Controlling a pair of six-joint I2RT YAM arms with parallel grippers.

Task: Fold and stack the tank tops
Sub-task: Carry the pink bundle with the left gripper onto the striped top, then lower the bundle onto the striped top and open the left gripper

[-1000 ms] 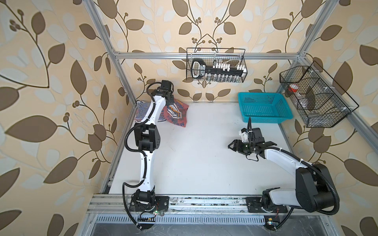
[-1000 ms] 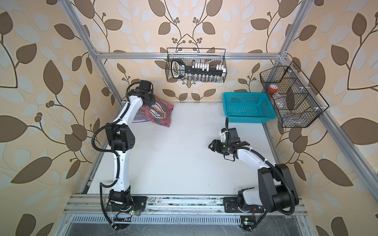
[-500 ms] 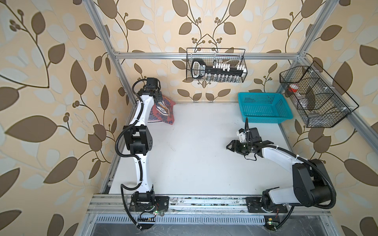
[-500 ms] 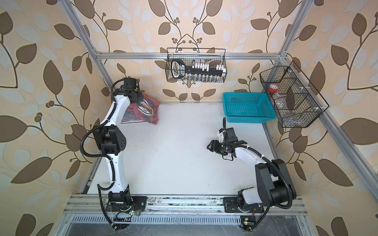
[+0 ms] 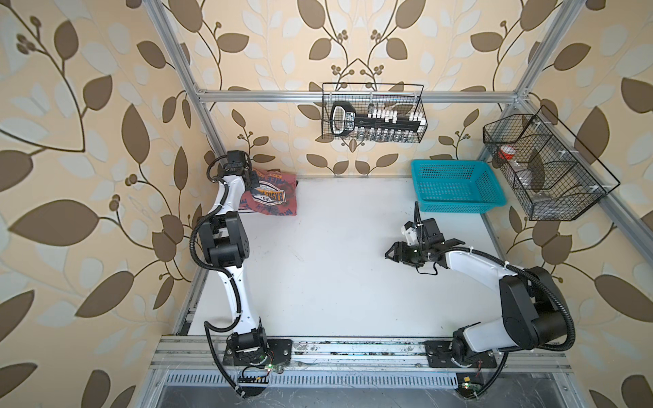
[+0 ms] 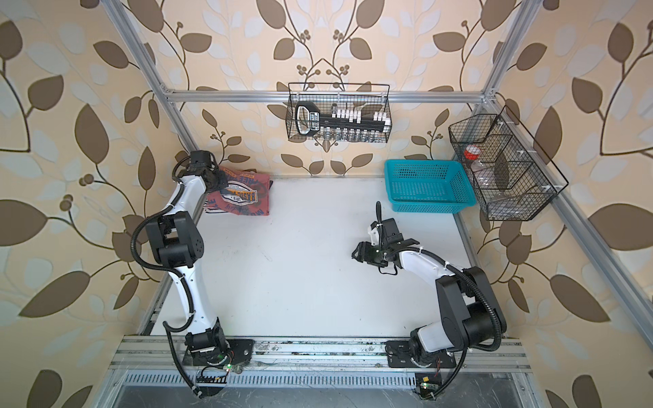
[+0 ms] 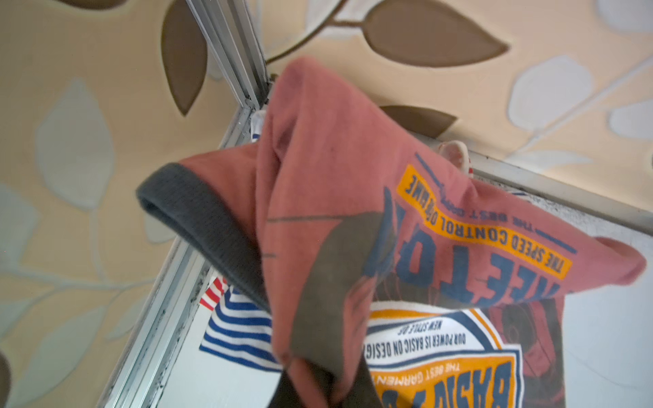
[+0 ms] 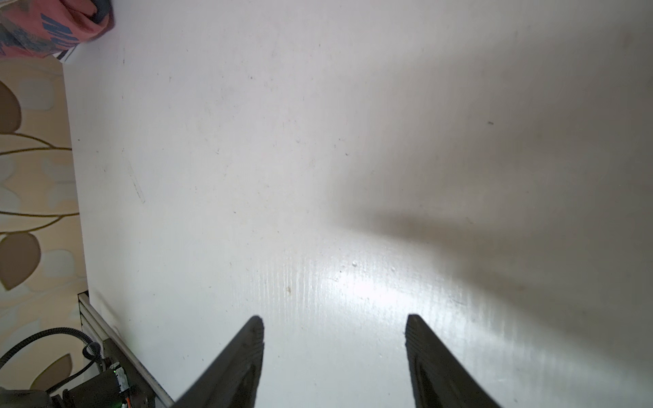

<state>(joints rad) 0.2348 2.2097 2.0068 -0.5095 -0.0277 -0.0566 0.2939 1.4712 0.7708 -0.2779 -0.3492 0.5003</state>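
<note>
Left wrist view: clamped left gripper (image 5: pixel 252 177) dangles the dusty red fabric tank top (image 7: pixel 335 169) over the navy-and-white striped tank top (image 7: pixel 236 328); right gripper (image 8: pixel 334 319) gapes empty. Looks like stacking: lower, release.

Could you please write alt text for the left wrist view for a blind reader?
A dusty red tank top with dark trim and an orange-and-blue badge print hangs bunched close to the camera. Beneath it, a navy-and-white striped top lies in a corner of the table.

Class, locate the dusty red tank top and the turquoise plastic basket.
dusty red tank top (image 5: pixel 270 197): in a top view, badge print.
turquoise plastic basket (image 5: pixel 459 207): in a top view, front wall.
</note>
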